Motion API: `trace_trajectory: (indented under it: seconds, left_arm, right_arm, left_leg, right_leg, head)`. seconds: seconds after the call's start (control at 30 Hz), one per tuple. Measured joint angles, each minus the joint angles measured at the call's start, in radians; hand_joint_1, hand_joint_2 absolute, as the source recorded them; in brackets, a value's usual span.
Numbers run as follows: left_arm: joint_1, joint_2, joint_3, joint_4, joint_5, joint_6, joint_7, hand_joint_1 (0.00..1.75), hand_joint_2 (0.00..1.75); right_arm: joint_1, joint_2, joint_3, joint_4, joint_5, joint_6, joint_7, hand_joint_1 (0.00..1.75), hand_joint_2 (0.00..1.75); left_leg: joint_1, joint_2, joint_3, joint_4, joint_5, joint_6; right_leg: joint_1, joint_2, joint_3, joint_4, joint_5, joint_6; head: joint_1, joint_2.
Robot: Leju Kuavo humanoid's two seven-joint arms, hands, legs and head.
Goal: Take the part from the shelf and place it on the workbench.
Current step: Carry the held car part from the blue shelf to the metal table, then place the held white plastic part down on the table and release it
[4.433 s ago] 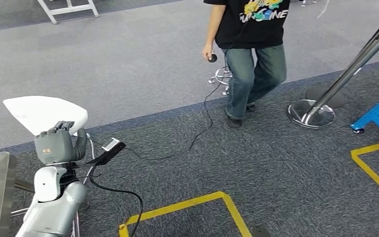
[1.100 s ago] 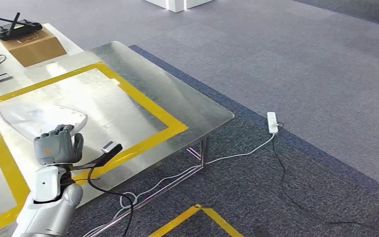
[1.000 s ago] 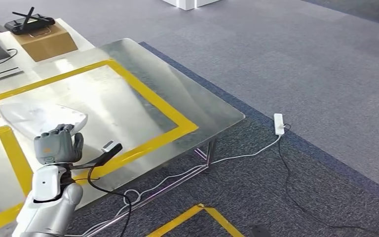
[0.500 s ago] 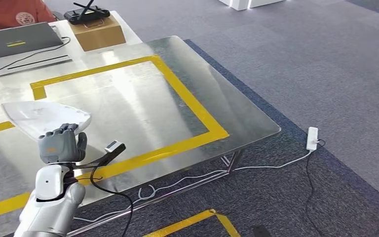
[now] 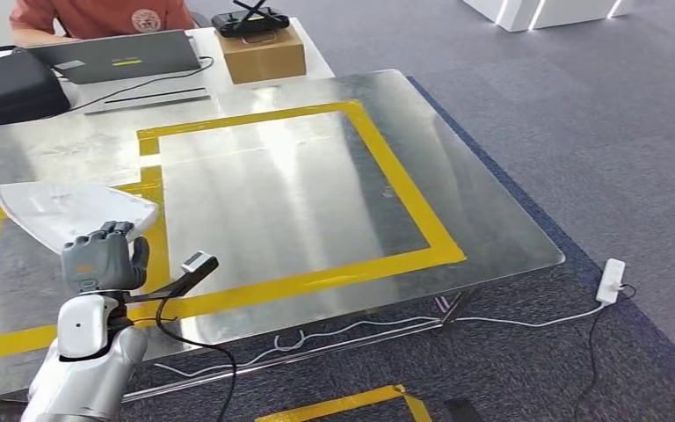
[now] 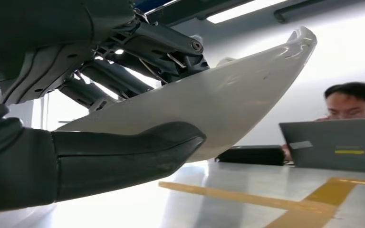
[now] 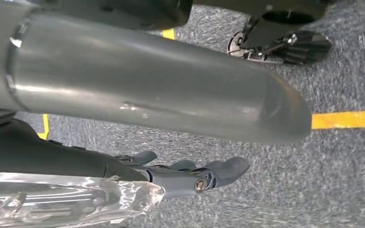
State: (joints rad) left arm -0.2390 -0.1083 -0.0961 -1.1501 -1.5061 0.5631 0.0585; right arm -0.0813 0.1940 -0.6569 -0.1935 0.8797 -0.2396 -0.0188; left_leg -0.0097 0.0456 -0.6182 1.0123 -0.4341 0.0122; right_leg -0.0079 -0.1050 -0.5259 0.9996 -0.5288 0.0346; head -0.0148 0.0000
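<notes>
The left hand [image 5: 98,262] clamps the white panel part [image 5: 70,209] by one edge over the steel workbench [image 5: 492,220] — released this high, it could tip or slide — while the right hand [image 7: 190,178], hanging over carpet, holds nothing, fingers loosely apart.

This is a robotics lab or test floor inside an office-type building. A metal workbench [image 5: 492,237] marked with yellow tape rectangles [image 5: 378,167] fills the middle of the frame, standing on grey carpet tiles [image 5: 580,105] with more yellow tape on the floor and a power strip [image 5: 612,280] with loose cables at lower right. At the upper left a person [image 5: 97,16] sits at a laptop [image 5: 110,57] beside a cardboard box [image 5: 259,54] carrying a black controller with antennas [image 5: 249,19].
</notes>
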Motion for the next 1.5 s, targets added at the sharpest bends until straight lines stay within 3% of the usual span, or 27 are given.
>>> trace_trajectory:
  seconds: [0.03, 0.1, 0.17, 0.2, 0.23, 0.27, 0.33, 0.4, 0.47, 0.67, 0.83, 1.17, 1.5]
  left_arm:
    - [0.0, 0.001, 0.0, 0.0, 0.001, 0.0, 0.0, 1.75, 1.75]
    - [-0.002, 0.0, 0.001, 0.001, 0.003, -0.001, 0.001, 1.75, 1.75]
    - [-0.003, -0.003, 0.0, 0.002, 0.004, -0.002, 0.001, 1.75, 1.75]
    - [-0.001, -0.003, 0.0, 0.004, 0.005, -0.002, 0.001, 1.75, 1.75]
    - [0.0, -0.004, 0.0, 0.005, 0.006, -0.003, 0.001, 1.75, 1.75]
    - [0.001, -0.004, 0.0, 0.007, 0.007, -0.003, 0.001, 1.75, 1.75]
    - [0.002, -0.005, 0.0, 0.009, 0.008, -0.004, 0.001, 1.75, 1.75]
    - [0.002, -0.006, 0.0, 0.01, 0.008, -0.004, 0.001, 1.75, 1.75]
    - [0.004, -0.005, 0.0, 0.011, 0.008, -0.003, 0.001, 1.75, 1.75]
    - [0.008, -0.004, 0.0, 0.012, 0.009, -0.002, 0.001, 1.75, 1.75]
    - [0.008, -0.004, 0.0, 0.012, 0.009, -0.002, 0.001, 1.75, 1.75]
    - [-0.003, -0.001, 0.0, 0.019, -0.021, -0.006, 0.01, 1.75, 1.75]
    - [-0.08, 0.03, 0.005, 0.12, -0.033, -0.019, 0.063, 1.75, 1.75]
  right_arm:
    - [-0.002, 0.0, 0.0, 0.0, 0.0, 0.0, 0.0, 0.0, 0.0]
    - [-0.003, 0.0, -0.001, 0.0, 0.0, 0.0, 0.0, 0.0, 0.0]
    - [-0.002, 0.0, -0.003, 0.0, 0.0, 0.0, 0.0, 0.0, 0.0]
    - [0.0, 0.0, -0.004, 0.0, 0.0, 0.0, 0.0, 0.0, 0.0]
    - [0.002, 0.0, -0.005, 0.0, 0.0, 0.0, 0.001, 0.0, 0.0]
    - [0.003, 0.0, -0.005, 0.0, 0.0, 0.0, 0.001, 0.0, 0.0]
    - [0.003, 0.0, -0.007, 0.0, -0.001, 0.0, -0.001, 0.0, 0.0]
    - [0.0, 0.0, -0.011, 0.0, -0.007, 0.0, -0.01, 0.0, 0.0]
    - [-0.003, 0.0, -0.017, 0.0, -0.014, 0.0, -0.019, 0.0, 0.0]
    - [-0.002, 0.0, -0.024, 0.0, -0.018, 0.0, -0.026, 0.0, 0.0]
    - [-0.002, 0.0, -0.029, 0.0, -0.018, 0.001, -0.028, 0.0, 0.0]
    - [-0.002, 0.0, -0.032, 0.0, -0.017, 0.026, -0.024, 0.0, 0.0]
    - [-0.003, 0.0, -0.033, 0.0, -0.003, 0.039, -0.018, 0.0, 0.0]
  left_leg:
    - [0.003, -0.011, 0.004, -0.005, 0.001, 0.005]
    - [0.011, -0.032, 0.011, -0.015, 0.004, 0.015]
    - [0.011, -0.054, 0.011, -0.015, 0.003, 0.019]
    - [0.011, -0.066, 0.011, -0.015, 0.002, 0.02]
    - [0.011, -0.079, 0.011, -0.014, 0.002, 0.02]
    - [0.011, -0.092, 0.013, -0.014, 0.001, 0.02]
    - [0.011, -0.114, 0.017, -0.013, -0.002, 0.015]
    - [0.008, -0.129, 0.015, -0.007, -0.005, 0.01]
    - [0.004, -0.136, 0.01, -0.002, -0.006, 0.01]
    - [0.007, -0.131, 0.015, -0.01, -0.005, 0.012]
    - [0.011, -0.131, 0.015, -0.012, -0.006, -0.001]
    - [0.008, -0.131, 0.015, -0.011, -0.007, -0.006]
    - [0.006, -0.131, 0.015, -0.011, -0.007, -0.006]
  right_leg:
    - [-0.001, 0.008, 0.001, 0.004, -0.007, 0.005]
    - [-0.003, 0.052, -0.03, 0.072, -0.049, 0.013]
    - [-0.004, 0.092, -0.101, 0.212, -0.107, 0.015]
    - [-0.004, 0.098, -0.135, 0.267, -0.121, 0.016]
    - [-0.004, 0.1, -0.155, 0.289, -0.115, 0.016]
    - [-0.004, 0.102, -0.156, 0.27, -0.088, 0.016]
    - [-0.005, 0.117, -0.111, 0.142, -0.003, 0.011]
    - [-0.009, 0.136, -0.063, 0.03, 0.042, 0.005]
    - [-0.011, 0.143, -0.049, 0.002, 0.042, 0.003]
    - [-0.005, 0.148, -0.048, 0.004, 0.041, -0.004]
    - [-0.002, 0.148, -0.048, 0.005, 0.038, -0.01]
    - [-0.004, 0.148, -0.046, 0.004, 0.038, -0.01]
    - [-0.007, 0.148, -0.045, 0.004, 0.039, -0.009]
  head:
    - [0.001, 0.0]
    - [0.007, 0.0]
    - [0.013, 0.0]
    - [0.014, 0.0]
    - [0.015, 0.0]
    - [0.015, 0.0]
    - [0.016, 0.0]
    - [0.016, 0.0]
    - [0.015, 0.0]
    - [0.014, 0.0]
    - [0.014, 0.0]
    - [0.015, 0.0]
    - [0.014, 0.0]
